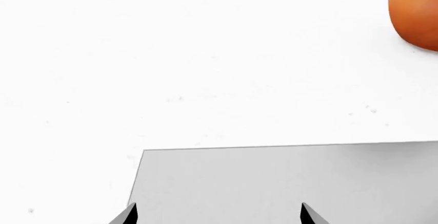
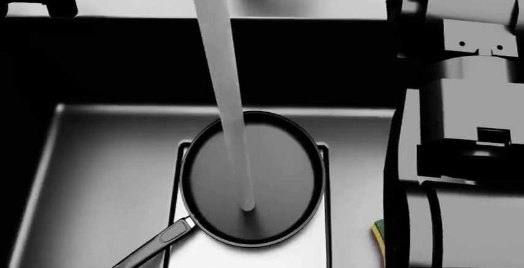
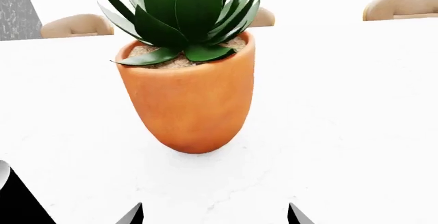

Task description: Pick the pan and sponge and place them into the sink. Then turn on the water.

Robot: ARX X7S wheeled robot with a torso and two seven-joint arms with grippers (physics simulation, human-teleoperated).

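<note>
The pan (image 2: 252, 179) lies flat in the sink (image 2: 98, 157) on the drain plate, its handle running toward the near-left corner and cut off by the frame. The water (image 2: 225, 90) falls onto the pan's middle. Right of the pan, the sponge (image 2: 378, 234) is mostly hidden behind the right arm. Left gripper (image 1: 217, 215) and right gripper (image 3: 215, 215) show fingers spread, empty.

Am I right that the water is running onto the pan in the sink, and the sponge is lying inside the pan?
Not quite. The head view shows the water hitting the pan in the sink, but the sponge lies outside the pan, beside it.
</note>
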